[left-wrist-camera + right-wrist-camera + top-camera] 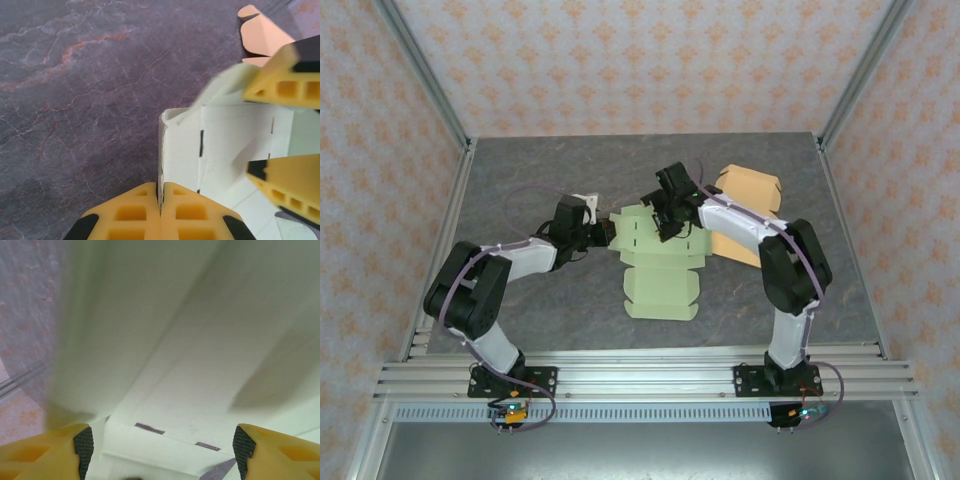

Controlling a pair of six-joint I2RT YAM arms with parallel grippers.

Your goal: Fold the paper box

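Nearest the arm bases, the pale green die-cut paper box blank (660,275) lies mid-way across the grey marbled surface (540,170), its near panel flat with the front edge facing the arms. Farther in, on the blank's left side, the left end effector (608,232) has its yellow fingers pressed together on a thin left-hand flap; in the left wrist view that flap stands up out of the pinch as a raised wall, creased along its scored line. Just right of it, over the far part of the blank, the right end effector (670,218) hangs with its fingers spread wide and nothing between them, the pale card close beneath in the right wrist view. Farthest and to the right, an orange paper blank (750,195) lies flat, partly under the right arm. The green sheet looks very light and thin, stiff only across its panels and ready to hinge at the scores, so it should slide or lift as a whole if one flap is pulled without something holding the base down. It probably crushes or kinks easily, so the best holds are flap edges close to a crease, with only light pinching, while the slots and tabs are left free.
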